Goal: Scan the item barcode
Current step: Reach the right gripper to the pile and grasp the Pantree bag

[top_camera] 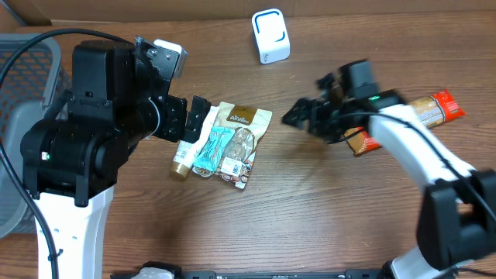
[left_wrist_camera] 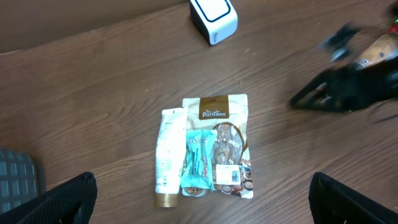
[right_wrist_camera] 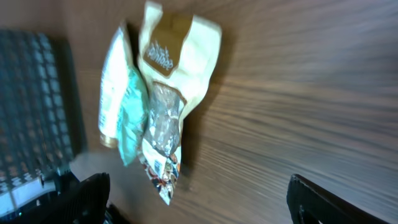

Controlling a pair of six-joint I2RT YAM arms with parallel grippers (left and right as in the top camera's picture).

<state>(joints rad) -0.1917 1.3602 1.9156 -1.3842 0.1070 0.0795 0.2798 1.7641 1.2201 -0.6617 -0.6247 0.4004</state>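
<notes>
- The cream stand-up pouch with a brown label (left_wrist_camera: 216,111) lies flat on the brown wooden table (top_camera: 310,209). It is well below the left gripper (top_camera: 188,115), in line with the gap between its two fingers, and neither finger touches it.
- A teal plastic snack packet (left_wrist_camera: 198,163) lies partly on the pouch's edge. A white tube with a gold cap (left_wrist_camera: 168,149) lies just beside the packet, on the side towards the left gripper's body.
- The left gripper's jaws are spread wide and hold nothing.
- The right gripper (top_camera: 304,115) hangs well apart from the pile and is blurred in the overhead view. Its jaws are spread wide and empty. In its wrist view the pile lies ahead, nearer the left-hand finger.
- A white box-shaped scanner with a blue outline (top_camera: 270,36) stands beyond both grippers, apart from the pile.
- An orange and red snack packet (top_camera: 438,108) lies behind the right gripper, partly under its arm.
- A grey mesh basket (top_camera: 23,93) sits behind the left arm.
</notes>
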